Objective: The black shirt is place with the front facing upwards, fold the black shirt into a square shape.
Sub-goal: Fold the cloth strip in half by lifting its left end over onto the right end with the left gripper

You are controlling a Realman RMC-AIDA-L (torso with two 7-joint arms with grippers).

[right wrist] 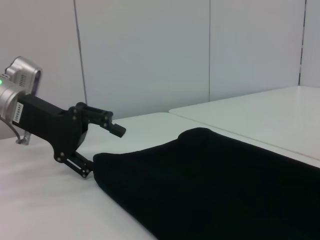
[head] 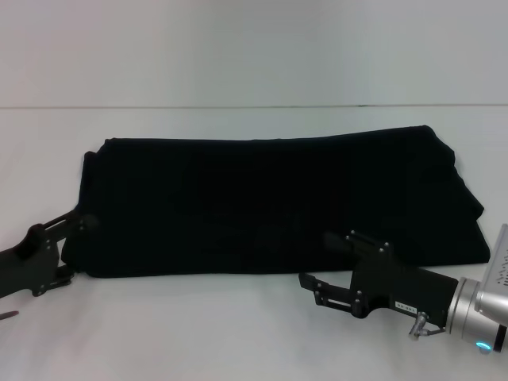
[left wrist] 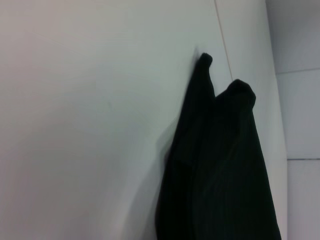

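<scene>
Black shirt [head: 270,202] lay folded into a long band across the bench [head: 238,333] — left hand [head: 75,238] released at its near-left corner, right hand [head: 329,266] released at its near edge.

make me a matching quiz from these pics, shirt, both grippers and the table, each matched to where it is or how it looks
Column A
1. black shirt
2. left gripper
3. right gripper
4. table

Column B
a. jaws open at the shirt's near edge, right of its middle
b. white surface under everything
c. jaws open at the shirt's near left corner
d. lying flat as a long dark band

Pairs: 1-d, 2-c, 3-a, 4-b
</scene>
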